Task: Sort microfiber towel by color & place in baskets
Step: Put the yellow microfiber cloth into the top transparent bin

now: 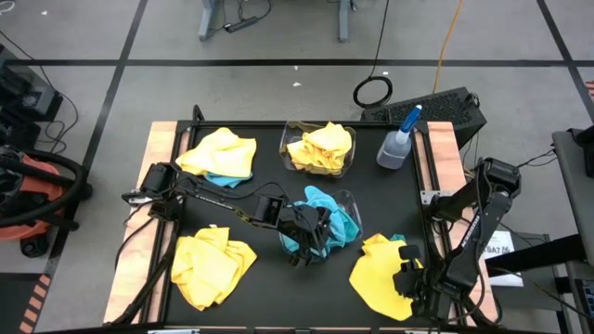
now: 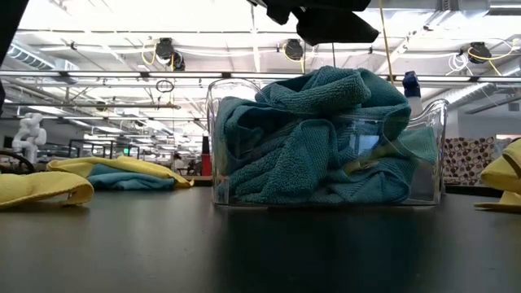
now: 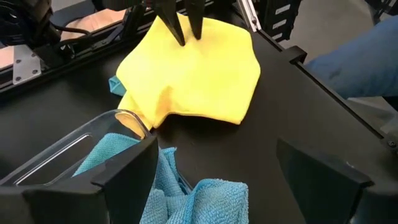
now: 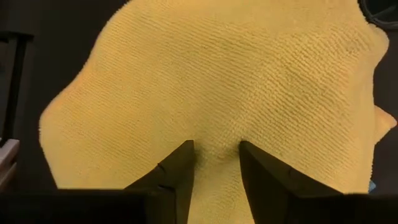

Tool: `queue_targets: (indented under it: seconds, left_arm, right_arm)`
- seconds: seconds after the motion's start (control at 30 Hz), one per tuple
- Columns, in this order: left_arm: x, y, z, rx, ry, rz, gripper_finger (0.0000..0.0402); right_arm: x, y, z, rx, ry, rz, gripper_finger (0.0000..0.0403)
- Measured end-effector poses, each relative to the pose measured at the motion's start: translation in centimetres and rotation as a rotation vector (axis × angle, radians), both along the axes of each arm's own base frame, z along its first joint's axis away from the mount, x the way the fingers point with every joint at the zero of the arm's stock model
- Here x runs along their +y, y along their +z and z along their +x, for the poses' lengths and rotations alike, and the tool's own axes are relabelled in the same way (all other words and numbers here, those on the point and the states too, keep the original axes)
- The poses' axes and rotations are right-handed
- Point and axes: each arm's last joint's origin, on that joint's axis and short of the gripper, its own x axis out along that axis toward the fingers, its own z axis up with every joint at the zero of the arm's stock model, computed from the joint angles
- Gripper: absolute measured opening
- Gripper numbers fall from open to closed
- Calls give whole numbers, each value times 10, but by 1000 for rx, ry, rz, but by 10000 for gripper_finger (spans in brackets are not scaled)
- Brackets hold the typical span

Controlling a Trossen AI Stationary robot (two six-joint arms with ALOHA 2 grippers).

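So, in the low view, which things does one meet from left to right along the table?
Flat yellow towel → yellow towel lying over a blue one → clear plastic basket full of turquoise towels → yellow towel at the right edge.

Overhead light falls evenly on the black table (image 1: 278,288) in the high view, leaving only soft, short shadows beside the yellow towels (image 1: 212,267). The low view is backlit: bright ceiling lamps (image 2: 167,50) wash out the top of the frame, while the tabletop across the bottom goes dark with a faint sheen. The clear basket (image 2: 435,155) catches small glints along its rim and wall. The background there is soft and out of focus. In the right wrist view the yellow towel (image 4: 236,81) is crisp, its weave visible; the fingers (image 4: 177,180) at the bottom edge are dark and blurred.
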Motion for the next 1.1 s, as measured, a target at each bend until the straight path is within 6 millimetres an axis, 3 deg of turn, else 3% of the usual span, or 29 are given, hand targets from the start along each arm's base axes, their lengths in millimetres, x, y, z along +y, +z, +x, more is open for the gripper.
queue_targets:
  seconds: [0.17,0.33,0.47,0.6,0.9,1.1]
  left_arm:
    - [0,0,0,0,0,0,334]
    - [0,0,0,1,0,0,334]
    - [0,0,0,1,0,-1,334]
    - [0,0,0,1,1,-1,334]
    - [-1,2,1,-24,1,-7,334]
    - [-4,2,1,-25,-2,-5,334]
  right_arm:
    - [-1,-1,0,1,3,-4,80]
    - [-1,-1,0,0,13,-8,12]
    - [1,4,1,-1,32,-8,7]
    - [7,30,4,-12,68,-28,2]
    - [7,115,2,-157,105,-158,1]
    - [4,141,-6,-225,99,-177,0]
